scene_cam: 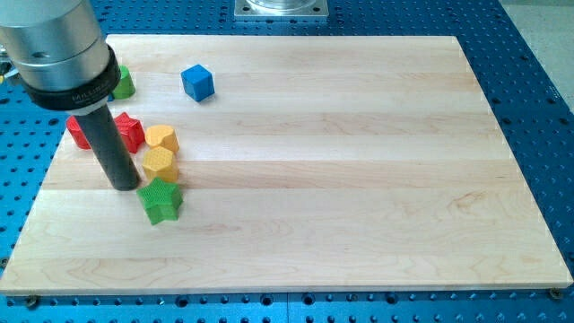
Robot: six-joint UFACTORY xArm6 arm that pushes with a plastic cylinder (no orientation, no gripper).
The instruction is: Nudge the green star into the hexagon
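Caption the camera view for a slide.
My tip rests just left of the green star and the yellow hexagon.

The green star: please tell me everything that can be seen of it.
The green star is a small, chunky block with rounded points, matte and slightly rough, perhaps painted wood. It lies flat on the wooden board, at the view's lower left. The yellow hexagon sits just above it, very close or touching. My tip stands just off its upper left; contact cannot be told.
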